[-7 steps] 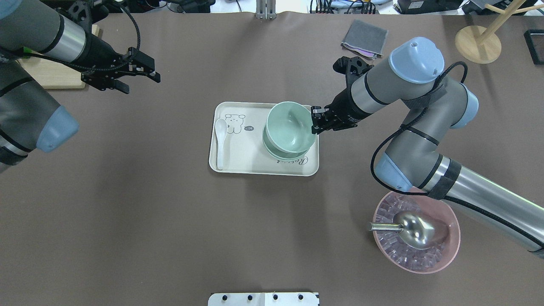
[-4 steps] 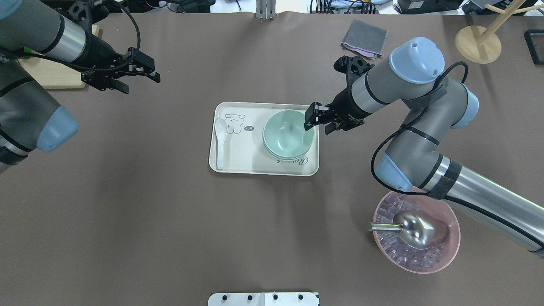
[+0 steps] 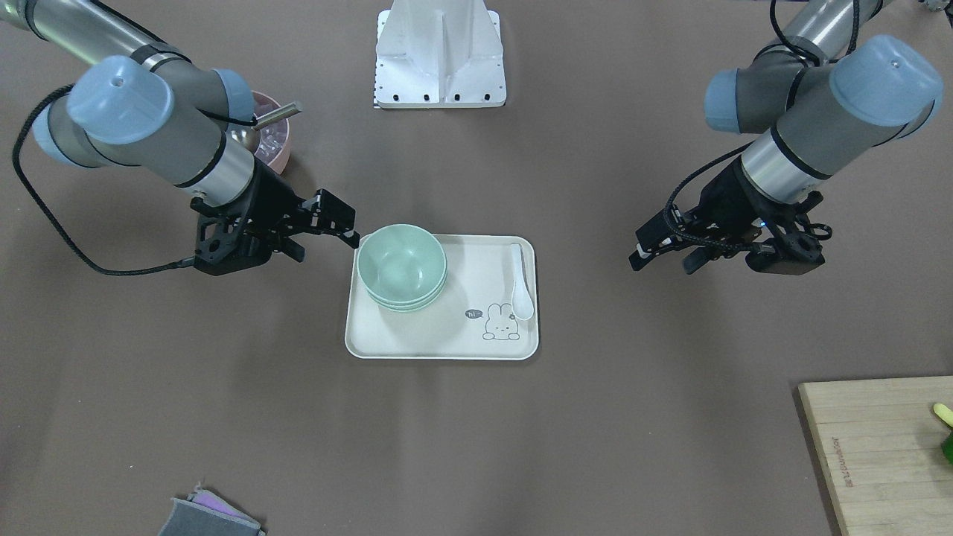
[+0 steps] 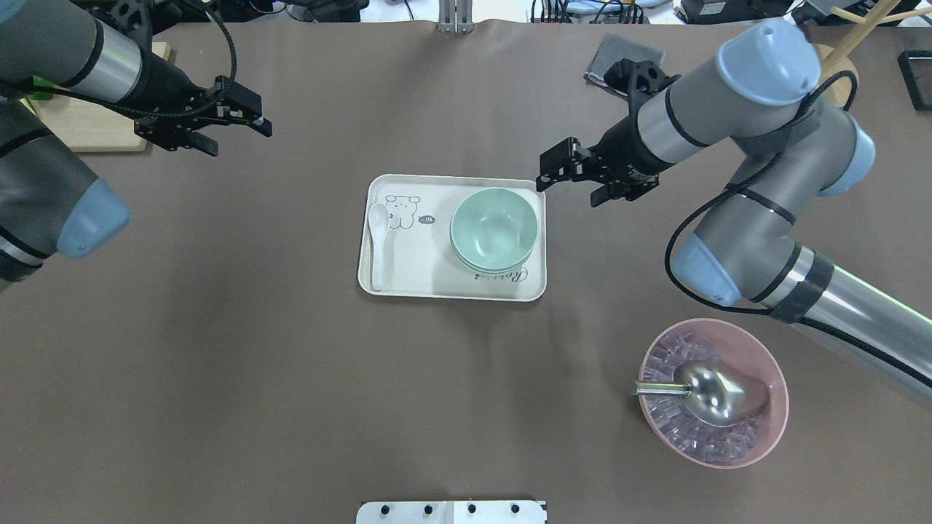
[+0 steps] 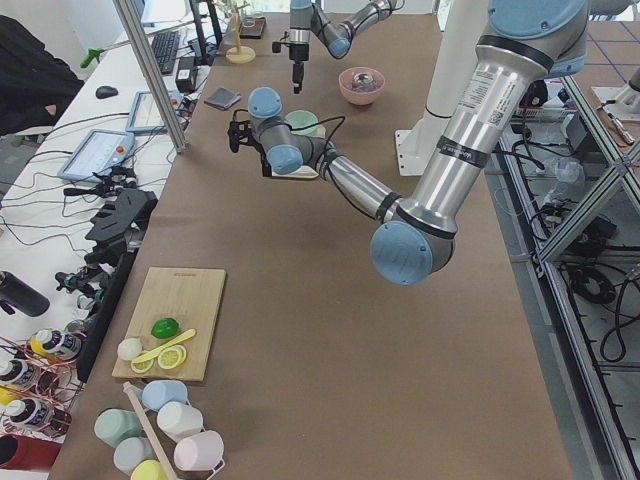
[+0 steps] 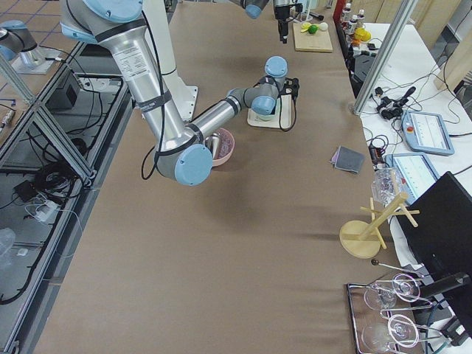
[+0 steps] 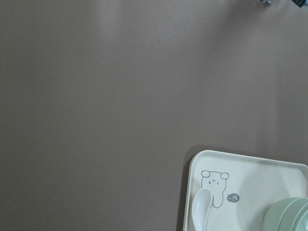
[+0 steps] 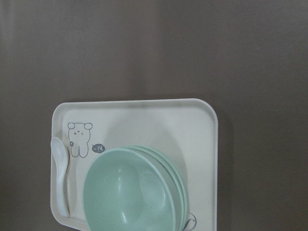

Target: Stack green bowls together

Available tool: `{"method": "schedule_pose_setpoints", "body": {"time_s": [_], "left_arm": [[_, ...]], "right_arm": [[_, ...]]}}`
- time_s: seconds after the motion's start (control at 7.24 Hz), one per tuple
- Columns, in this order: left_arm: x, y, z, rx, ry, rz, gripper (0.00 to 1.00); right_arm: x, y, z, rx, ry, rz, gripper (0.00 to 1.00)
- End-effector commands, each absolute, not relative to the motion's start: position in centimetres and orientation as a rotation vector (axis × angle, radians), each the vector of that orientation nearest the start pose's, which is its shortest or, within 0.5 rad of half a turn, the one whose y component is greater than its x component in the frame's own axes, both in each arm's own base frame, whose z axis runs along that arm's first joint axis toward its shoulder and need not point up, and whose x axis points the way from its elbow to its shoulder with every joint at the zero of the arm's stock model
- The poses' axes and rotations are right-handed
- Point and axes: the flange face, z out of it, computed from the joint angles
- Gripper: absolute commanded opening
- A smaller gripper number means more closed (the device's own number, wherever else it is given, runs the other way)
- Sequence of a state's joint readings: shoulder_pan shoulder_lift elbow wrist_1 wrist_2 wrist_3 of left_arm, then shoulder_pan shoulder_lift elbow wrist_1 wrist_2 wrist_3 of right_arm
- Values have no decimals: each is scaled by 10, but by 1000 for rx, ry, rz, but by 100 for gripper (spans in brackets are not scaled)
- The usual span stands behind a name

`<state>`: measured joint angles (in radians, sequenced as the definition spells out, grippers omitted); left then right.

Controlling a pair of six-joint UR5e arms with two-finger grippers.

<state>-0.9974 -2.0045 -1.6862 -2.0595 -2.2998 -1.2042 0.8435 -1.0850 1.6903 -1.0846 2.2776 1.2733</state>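
Note:
Three pale green bowls (image 4: 495, 229) sit nested in one stack on the right part of a cream tray (image 4: 415, 266). The stack also shows in the front view (image 3: 402, 266) and the right wrist view (image 8: 130, 192). My right gripper (image 4: 568, 185) is open and empty, hovering just beyond the tray's far right corner, apart from the bowls; in the front view the right gripper (image 3: 327, 242) is left of the stack. My left gripper (image 4: 239, 142) is open and empty, far to the left of the tray. The left wrist view shows only the stack's edge (image 7: 288, 216).
A white spoon (image 4: 377, 240) lies on the tray's left side. A pink bowl (image 4: 778, 411) with a metal scoop stands near right. A grey cloth (image 3: 212, 517) lies at the far right, a wooden board (image 4: 80, 127) at the far left.
My right gripper let the top bowl down onto the stack, opened, and drew back up and slightly away. The left arm has hardly moved.

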Motion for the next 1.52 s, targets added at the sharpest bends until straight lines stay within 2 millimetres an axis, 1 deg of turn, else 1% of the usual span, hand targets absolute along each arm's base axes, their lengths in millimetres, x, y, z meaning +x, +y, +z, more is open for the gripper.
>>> {"method": "schedule_pose_setpoints", "body": {"time_s": [0.0, 0.14, 0.28, 0.41, 0.55, 0.69, 0.83, 0.97, 1.1, 1.24, 1.38], "left_arm": [[246, -564, 274, 178, 1203, -203, 97], [213, -568, 271, 222, 1206, -239, 97], [175, -565, 306, 299, 1149, -188, 97], [121, -563, 358, 375, 1055, -137, 97], [82, -568, 396, 439, 923, -154, 97], [66, -565, 430, 476, 790, -78, 97], [36, -573, 456, 447, 677, -64, 97], [19, -573, 466, 436, 607, 6, 97], [9, -567, 492, 399, 574, 70, 97], [10, -561, 508, 370, 582, 95, 97], [8, -555, 530, 323, 581, 82, 97]], "right_arm": [[-302, -516, 257, 0, -1117, 188, 100], [-283, -525, 278, 58, -1071, 174, 100], [-265, -525, 332, 123, -969, 130, 100], [-234, -529, 375, 149, -871, 71, 100], [-197, -535, 402, 158, -805, 46, 100], [-158, -529, 444, 182, -747, -42, 100], [-119, -521, 480, 182, -700, -87, 100], [-88, -512, 508, 166, -664, -124, 100], [-66, -493, 538, 135, -645, -133, 100], [-48, -472, 567, 96, -627, -124, 100], [-24, -451, 594, 79, -612, -156, 100]]}}
